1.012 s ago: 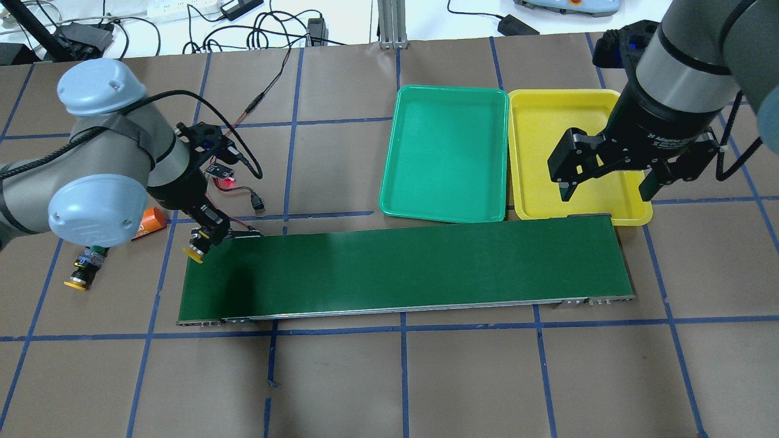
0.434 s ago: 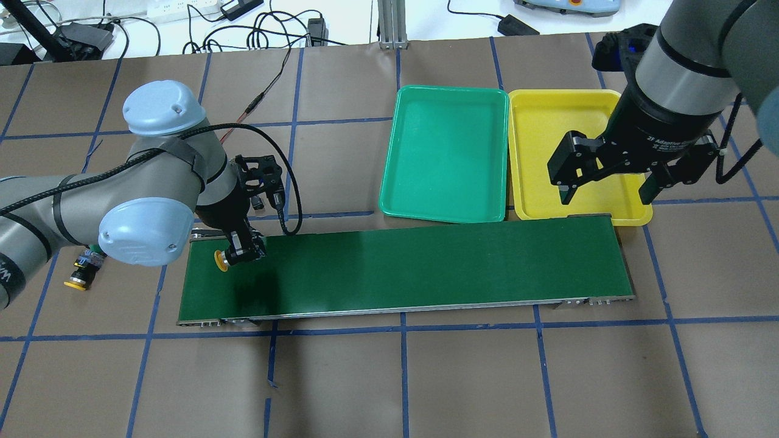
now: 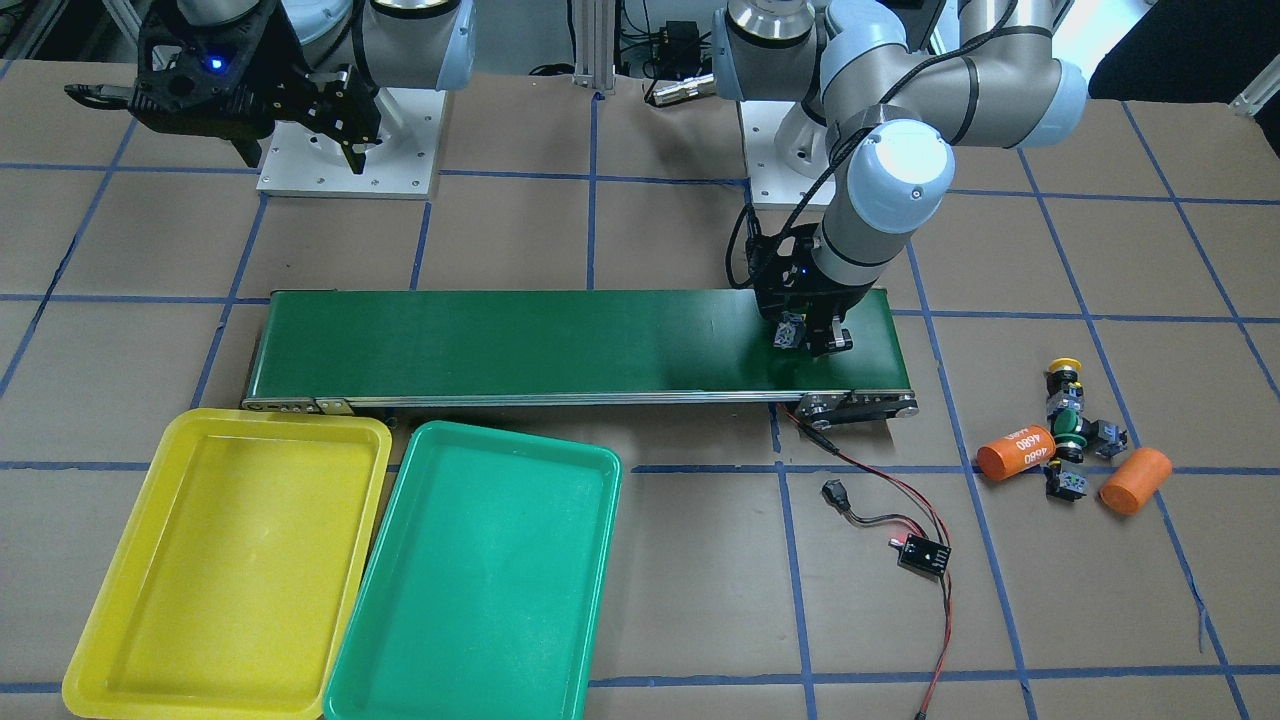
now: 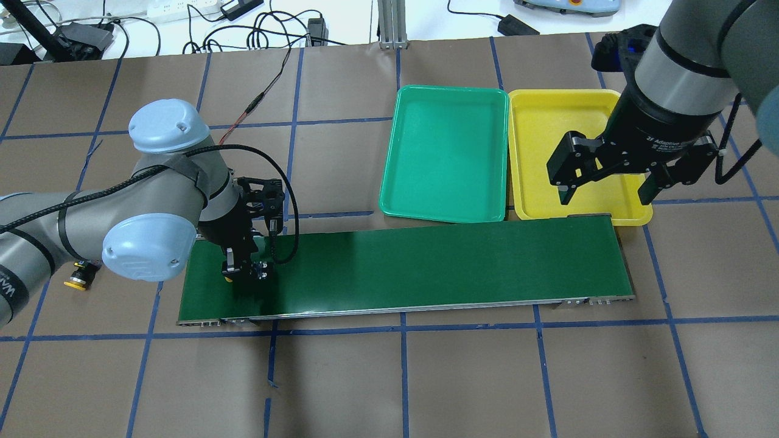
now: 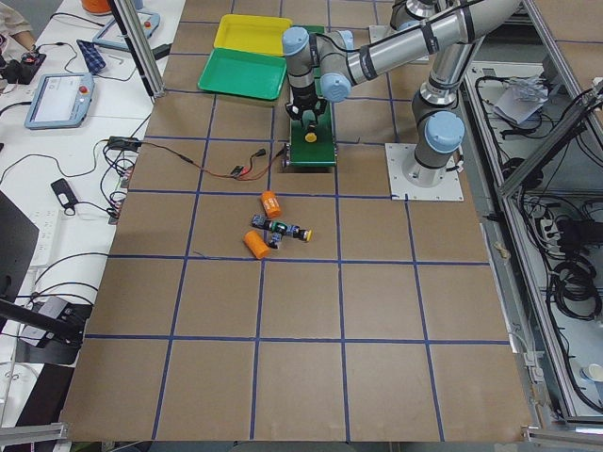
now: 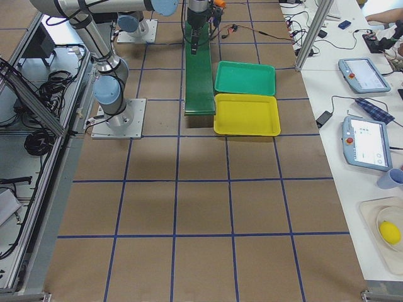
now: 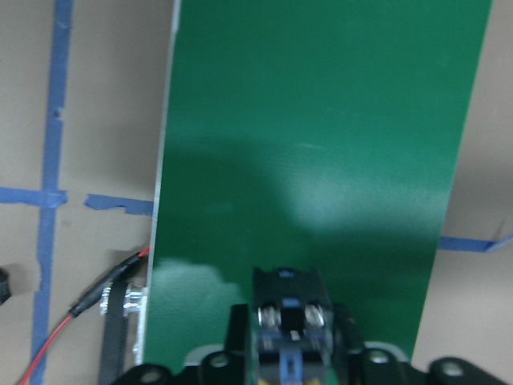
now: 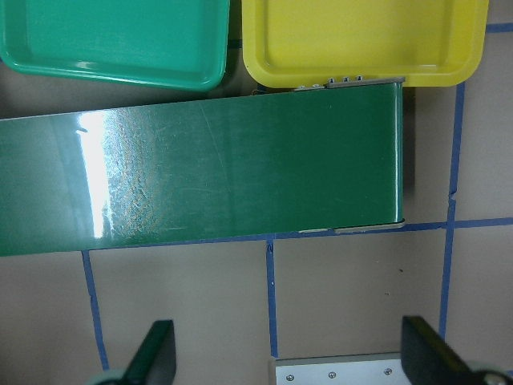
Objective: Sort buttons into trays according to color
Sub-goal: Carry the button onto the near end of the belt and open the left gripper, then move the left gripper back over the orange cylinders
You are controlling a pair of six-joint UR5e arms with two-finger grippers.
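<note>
Currently releasing yellow button (image 3: 790, 331) from left tool (image 3: 812, 338), low over conveyor belt (image 4: 426, 261) end farthest from yellow tray (image 4: 548, 115), presumably so belt carries it across. Parking right tool (image 4: 604, 196) spread open high on base side of belt, likely for pickup. Spare buttons (image 3: 1068, 420) clustered on tabletop (image 3: 600, 230).

My worktop (image 3: 660, 620) is brown and gridded with blue tape. The belt (image 3: 560, 340) lies across it, in front of my bases. Beyond the belt, toward my right, the green tray (image 3: 480, 570) and yellow tray (image 3: 230, 560) lie side by side. Toward my left, loose buttons (image 3: 1068, 425) lie between two orange cylinders (image 3: 1016, 452), near a wired module (image 3: 922, 553).
</note>
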